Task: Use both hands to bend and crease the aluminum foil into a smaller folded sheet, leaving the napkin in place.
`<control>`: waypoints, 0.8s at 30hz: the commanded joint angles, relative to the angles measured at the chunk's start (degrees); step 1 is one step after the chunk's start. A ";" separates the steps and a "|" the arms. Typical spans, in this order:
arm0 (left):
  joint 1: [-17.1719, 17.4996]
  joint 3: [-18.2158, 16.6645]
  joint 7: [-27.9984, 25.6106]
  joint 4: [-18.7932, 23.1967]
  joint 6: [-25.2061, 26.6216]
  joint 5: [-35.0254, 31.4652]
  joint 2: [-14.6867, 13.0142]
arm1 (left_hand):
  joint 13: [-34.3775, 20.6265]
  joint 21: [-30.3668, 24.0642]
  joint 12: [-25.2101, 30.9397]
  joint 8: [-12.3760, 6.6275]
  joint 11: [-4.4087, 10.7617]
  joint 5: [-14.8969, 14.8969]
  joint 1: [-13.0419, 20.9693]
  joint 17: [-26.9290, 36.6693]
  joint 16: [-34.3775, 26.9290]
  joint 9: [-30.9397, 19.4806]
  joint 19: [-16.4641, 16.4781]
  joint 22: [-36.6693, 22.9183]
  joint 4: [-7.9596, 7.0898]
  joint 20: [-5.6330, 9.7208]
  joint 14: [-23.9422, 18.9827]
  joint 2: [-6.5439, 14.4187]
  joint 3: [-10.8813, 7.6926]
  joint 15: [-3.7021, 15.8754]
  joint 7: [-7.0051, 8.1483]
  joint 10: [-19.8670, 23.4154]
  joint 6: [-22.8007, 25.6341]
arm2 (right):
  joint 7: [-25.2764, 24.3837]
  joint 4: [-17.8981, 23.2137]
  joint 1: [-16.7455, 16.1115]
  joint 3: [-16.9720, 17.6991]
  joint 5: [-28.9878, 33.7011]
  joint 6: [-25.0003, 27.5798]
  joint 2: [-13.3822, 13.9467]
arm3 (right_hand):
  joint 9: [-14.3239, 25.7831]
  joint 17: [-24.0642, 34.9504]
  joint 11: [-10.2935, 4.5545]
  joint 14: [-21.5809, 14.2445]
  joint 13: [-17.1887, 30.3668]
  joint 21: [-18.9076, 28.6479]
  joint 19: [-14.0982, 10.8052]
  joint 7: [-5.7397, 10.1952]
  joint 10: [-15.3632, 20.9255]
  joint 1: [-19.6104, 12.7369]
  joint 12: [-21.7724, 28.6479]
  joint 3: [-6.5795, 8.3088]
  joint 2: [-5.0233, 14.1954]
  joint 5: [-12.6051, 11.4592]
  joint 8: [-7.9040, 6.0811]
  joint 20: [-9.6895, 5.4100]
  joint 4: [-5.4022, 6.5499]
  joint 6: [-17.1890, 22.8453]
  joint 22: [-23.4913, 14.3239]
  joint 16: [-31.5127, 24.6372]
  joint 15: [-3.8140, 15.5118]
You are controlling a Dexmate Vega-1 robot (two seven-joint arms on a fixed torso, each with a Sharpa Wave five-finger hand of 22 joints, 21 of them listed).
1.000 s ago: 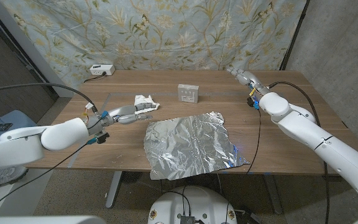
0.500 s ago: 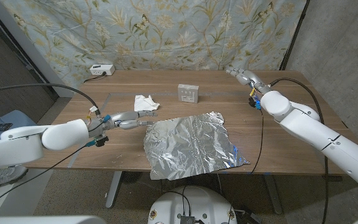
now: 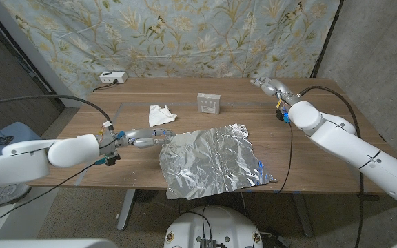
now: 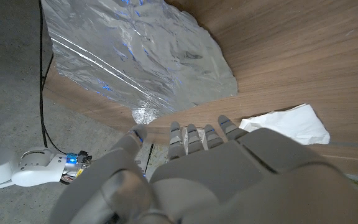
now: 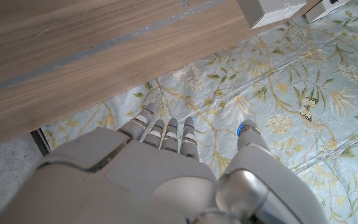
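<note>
A crinkled sheet of aluminum foil point(image 3: 212, 162) lies spread on the wooden table point(image 3: 309, 158), its front edge hanging over the table's near edge. A crumpled white napkin point(image 3: 160, 114) sits behind the foil's left corner. My left hand point(image 3: 147, 138) is low over the table with fingers stretched out and holding nothing, its tips right by the foil's far-left corner; contact is unclear. The left wrist view has the foil point(image 4: 135, 56), the napkin point(image 4: 288, 121) and that hand point(image 4: 229, 168). My right hand point(image 3: 271, 85) hovers at the table's far right with fingers extended and nothing held, as its wrist view point(image 5: 166, 168) confirms.
A small white box point(image 3: 209, 102) stands behind the foil, near the table's middle, also the box point(image 5: 272, 9) in the right wrist view. A white device point(image 3: 111, 77) with a cable sits at the far left corner. A patterned curtain point(image 3: 185, 34) hangs behind.
My left hand has moved from beside the napkin toward me and to the right, ending at the foil's far-left corner. The right hand has barely shifted.
</note>
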State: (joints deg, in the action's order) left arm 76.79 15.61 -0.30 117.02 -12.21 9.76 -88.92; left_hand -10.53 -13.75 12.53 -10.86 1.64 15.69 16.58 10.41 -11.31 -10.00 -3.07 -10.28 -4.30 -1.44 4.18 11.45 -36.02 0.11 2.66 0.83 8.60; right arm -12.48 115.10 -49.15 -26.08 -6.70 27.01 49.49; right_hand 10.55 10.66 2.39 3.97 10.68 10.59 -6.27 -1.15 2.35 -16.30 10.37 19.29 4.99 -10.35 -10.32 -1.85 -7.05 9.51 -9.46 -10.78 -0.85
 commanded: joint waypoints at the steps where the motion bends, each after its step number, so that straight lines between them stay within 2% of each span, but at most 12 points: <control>1: 0.75 -0.94 1.89 0.57 0.16 -1.40 -0.06 | -0.25 0.18 0.22 -0.12 0.30 0.40 -0.21 0.06 0.10 -0.19 -0.34 -0.16 -0.22 0.24 -0.29 -0.05 -0.51 0.25 -0.16 0.15 0.68 | -0.40 2.49 -0.12 -0.27 1.01 3.83 0.56 | 0.08 0.03 0.42 0.07 0.12 -0.13 0.28 -0.20 -0.16 -0.79 0.19 0.19 -0.27 0.06 -0.34 0.11 -0.10 -0.03 -0.23 0.08 -0.54; 5: 2.01 -2.04 2.50 0.73 0.16 -1.77 -0.06 | -0.24 0.26 0.17 -0.04 0.26 0.49 -0.17 -0.02 0.20 -0.19 -0.39 -0.15 -0.32 0.15 -0.30 -0.02 -0.87 0.19 -0.07 0.18 0.69 | -0.22 2.98 0.37 -0.63 1.50 5.08 0.59 | 0.09 0.04 0.44 0.15 0.13 -0.14 0.40 -0.31 -0.39 -0.89 0.16 0.19 -0.26 0.06 -0.35 0.15 -0.20 -0.10 -0.23 0.07 -0.61; 6: 3.43 -3.29 2.26 1.15 0.96 -2.06 -0.06 | -0.24 0.29 0.15 -0.02 0.28 0.51 -0.17 -0.03 0.22 -0.19 -0.42 -0.15 -0.35 0.13 -0.29 -0.01 -0.95 0.18 -0.06 0.16 0.68 | -0.18 3.19 0.62 -0.82 1.69 5.68 0.52 | 0.09 0.04 0.49 0.17 0.13 -0.13 0.41 -0.28 -0.43 -0.91 0.16 0.19 -0.27 0.06 -0.33 0.14 -0.22 -0.15 -0.23 0.07 -0.61; 9: 3.65 -3.41 2.71 1.18 0.83 -2.02 -0.06 | -0.24 0.33 0.12 0.08 0.32 0.57 -0.16 -0.07 0.26 -0.19 -0.43 -0.15 -0.45 0.15 -0.31 -0.01 -1.17 0.17 0.06 0.18 0.53 | 0.00 3.50 0.90 -1.06 1.95 6.51 0.47 | 0.09 0.04 0.56 0.22 0.13 -0.12 0.47 -0.31 -0.49 -0.98 0.19 0.19 -0.27 0.06 -0.34 0.22 -0.31 -0.21 -0.23 0.06 -0.75; 14: 5.88 -5.39 4.45 1.80 1.99 -1.72 -0.06 | -0.24 0.43 -0.01 0.27 0.09 0.66 -0.20 -0.11 0.36 -0.19 -0.48 -0.14 -0.69 0.05 -0.29 0.03 -1.61 0.12 0.09 0.02 0.21 | 0.60 6.52 2.90 -3.15 3.89 14.62 0.05 | 0.11 0.04 0.17 0.07 0.14 -0.09 0.55 -0.09 -0.46 -1.59 0.31 0.46 -0.02 -0.03 -0.49 -0.06 -0.67 -0.06 -0.22 -0.06 -0.49; 16: 5.51 -5.10 5.22 1.75 1.92 -1.72 -0.06 | -0.24 0.49 -0.06 0.33 0.07 0.69 -0.23 -0.11 0.39 -0.19 -0.57 -0.14 -0.83 -0.03 -0.26 0.08 -1.76 0.03 0.06 -0.04 0.11 | 2.37 8.37 4.56 -4.49 4.61 19.30 0.40 | 0.12 0.03 0.11 0.08 0.14 -0.08 0.59 -0.07 -0.45 -1.90 0.35 0.59 0.06 -0.06 -0.54 -0.18 -0.85 -0.02 -0.21 -0.07 -0.46; 20: 5.96 -5.69 5.61 2.11 2.68 -2.33 -0.06 | -0.25 0.69 -0.15 0.46 -0.20 0.75 -0.48 -0.05 0.47 -0.21 -0.84 -0.15 -1.51 -0.68 -0.12 0.15 -2.29 -0.21 -0.18 -0.07 -0.18 | 5.73 11.85 7.73 -7.06 5.60 28.28 0.48 | 0.16 0.02 0.27 0.83 0.16 -0.19 1.36 -0.61 -1.84 -4.61 0.13 1.72 0.68 -0.24 -0.53 -0.57 -2.20 -0.88 -0.18 0.07 -0.37; 24: 7.20 -7.03 5.68 1.79 2.75 -2.46 -0.06 | -0.25 0.77 -0.23 0.45 -0.23 0.76 -0.67 0.00 0.51 -0.22 -0.90 -0.16 -1.95 -0.75 0.00 0.18 -2.56 -0.21 -0.42 -0.17 -0.16 | 6.59 13.59 8.17 -7.53 6.00 31.59 0.08 | 0.17 0.02 0.53 1.47 0.17 -0.20 1.78 -1.20 -2.72 -6.14 0.07 2.22 0.77 -0.24 -0.35 -0.42 -2.72 -1.93 -0.16 0.18 -0.89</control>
State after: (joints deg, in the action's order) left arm 81.63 11.07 4.03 118.60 -10.43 7.98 -88.98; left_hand -10.53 -13.09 12.53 -10.57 1.64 16.14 16.36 10.29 -10.92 -9.99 -3.49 -10.27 -5.95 -1.85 4.19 11.68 -38.06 0.10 2.36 0.83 8.48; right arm -9.84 123.18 -44.68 -30.40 -2.77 44.25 49.87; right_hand 10.53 10.67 2.75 4.82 10.68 10.60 -4.74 -2.28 0.13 -21.61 10.37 21.20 5.77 -10.35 -10.61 -2.16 -9.59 7.93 -9.46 -10.82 -1.47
